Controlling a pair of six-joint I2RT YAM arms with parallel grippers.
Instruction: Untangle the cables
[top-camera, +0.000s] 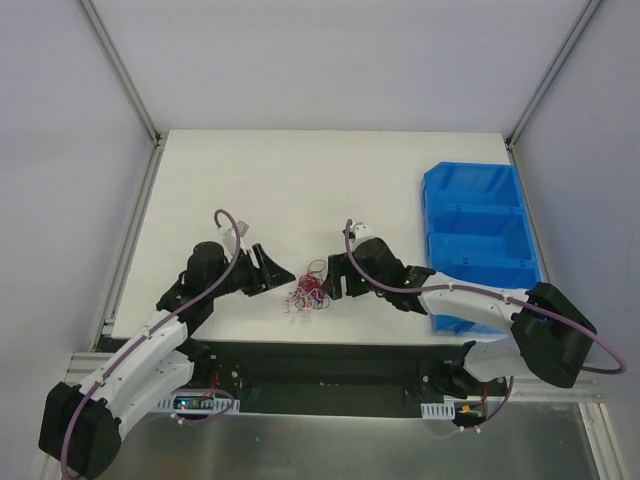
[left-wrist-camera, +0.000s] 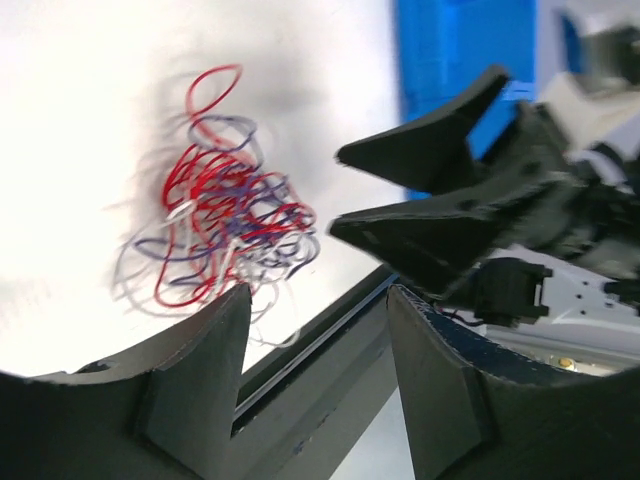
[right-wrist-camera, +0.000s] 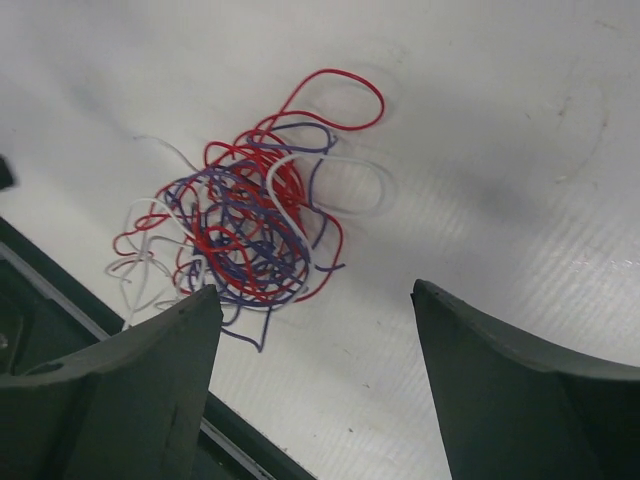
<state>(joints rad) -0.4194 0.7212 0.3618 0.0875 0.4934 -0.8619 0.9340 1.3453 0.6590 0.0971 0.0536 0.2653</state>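
Note:
The cables (top-camera: 308, 290) are a small knotted clump of thin red, purple and white wires lying on the white table (top-camera: 300, 180) near its front edge. My left gripper (top-camera: 280, 277) is open and empty just left of the clump. My right gripper (top-camera: 328, 280) is open and empty just right of it. In the left wrist view the clump (left-wrist-camera: 225, 225) lies beyond the left finger, and the left gripper (left-wrist-camera: 320, 295) faces the right gripper's black fingers (left-wrist-camera: 440, 200). In the right wrist view the clump (right-wrist-camera: 250, 225) lies ahead and left of the right gripper (right-wrist-camera: 315, 290).
A blue bin with several compartments (top-camera: 478, 240) stands at the right side of the table, behind the right arm. The table's black front rail (top-camera: 330, 350) runs just below the clump. Metal frame posts (top-camera: 120, 70) rise at the back corners.

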